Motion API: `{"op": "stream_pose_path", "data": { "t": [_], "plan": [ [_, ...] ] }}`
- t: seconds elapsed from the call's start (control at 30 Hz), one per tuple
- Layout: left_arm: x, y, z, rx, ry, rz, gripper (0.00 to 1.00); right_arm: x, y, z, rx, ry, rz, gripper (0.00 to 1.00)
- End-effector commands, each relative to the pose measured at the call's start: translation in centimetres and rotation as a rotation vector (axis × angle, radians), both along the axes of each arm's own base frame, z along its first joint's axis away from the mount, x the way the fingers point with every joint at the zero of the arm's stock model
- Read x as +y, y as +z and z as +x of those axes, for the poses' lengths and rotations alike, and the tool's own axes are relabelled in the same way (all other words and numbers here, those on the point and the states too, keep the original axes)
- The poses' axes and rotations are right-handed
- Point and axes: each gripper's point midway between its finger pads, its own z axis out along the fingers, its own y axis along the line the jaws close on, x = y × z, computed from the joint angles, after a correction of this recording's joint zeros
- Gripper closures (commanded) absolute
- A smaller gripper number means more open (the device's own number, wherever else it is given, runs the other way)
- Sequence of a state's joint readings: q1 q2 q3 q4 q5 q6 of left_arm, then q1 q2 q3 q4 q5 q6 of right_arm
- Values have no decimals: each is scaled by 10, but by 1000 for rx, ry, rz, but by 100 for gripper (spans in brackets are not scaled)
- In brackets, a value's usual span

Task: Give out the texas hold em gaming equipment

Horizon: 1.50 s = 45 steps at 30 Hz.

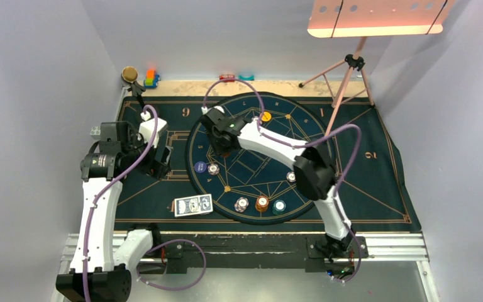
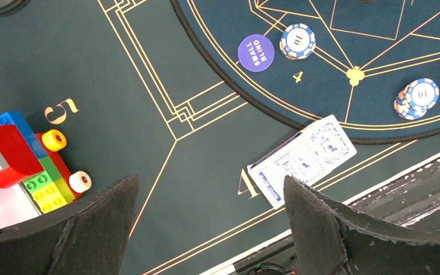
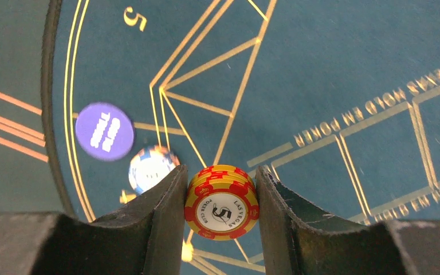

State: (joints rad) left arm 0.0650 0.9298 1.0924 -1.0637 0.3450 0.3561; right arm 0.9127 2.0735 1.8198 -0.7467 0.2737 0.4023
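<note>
My right gripper (image 3: 220,172) is shut on a small stack of yellow-and-red chips (image 3: 222,201), held above the round mat's left part. Below it lie a purple button disc (image 3: 104,130) and a white-blue chip (image 3: 152,167). From above, the right gripper (image 1: 219,151) hangs close to that disc (image 1: 200,167). Near the mat's front edge stand a white stack (image 1: 241,204), an orange stack (image 1: 261,203) and a teal stack (image 1: 279,206). A deck of blue-backed cards (image 2: 302,157) lies by the gold "4". My left gripper (image 2: 209,183) hovers open and empty just left of the cards.
A colourful toy block car (image 2: 28,157) sits at the cloth's left edge near the "5". More blocks (image 1: 151,78) stand at the back left. An orange button disc (image 1: 266,116) lies at the round mat's far side. A tripod (image 1: 346,75) stands at the back right.
</note>
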Motion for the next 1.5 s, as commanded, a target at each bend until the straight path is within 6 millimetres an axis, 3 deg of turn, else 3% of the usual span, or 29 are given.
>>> {"op": "stream_pose_path", "data": {
  "t": [0.0,0.23,0.43,0.6,0.73,0.9,1.0,1.1,1.2,1.47],
  "plan": [
    [-2,1,-1,-17,-5,-10,0,40,-3,24,-40,62,47,100],
    [-5,5,-3,-39,-20,-22,0,64,-26,46,-53,62,78,100],
    [-8,5,-4,-28,-30,-36,0,72,-48,46,-13,81,84,100],
    [-8,3,-2,-26,-31,-36,0,75,-60,41,27,78,88,67],
    [-7,1,1,-16,-28,-33,0,67,-40,46,0,70,99,42],
    [-5,2,3,-24,-20,-23,0,52,12,56,-62,45,134,20],
    [-2,3,4,-31,-14,-12,0,40,50,54,-113,39,158,13],
    [-1,4,5,-31,-11,-5,0,21,74,37,-130,34,181,12],
    [0,3,6,-16,-8,0,0,-6,76,14,-120,15,186,9],
    [3,-4,4,-14,-4,15,0,-69,44,-50,-22,-45,186,6]
  ]
}}
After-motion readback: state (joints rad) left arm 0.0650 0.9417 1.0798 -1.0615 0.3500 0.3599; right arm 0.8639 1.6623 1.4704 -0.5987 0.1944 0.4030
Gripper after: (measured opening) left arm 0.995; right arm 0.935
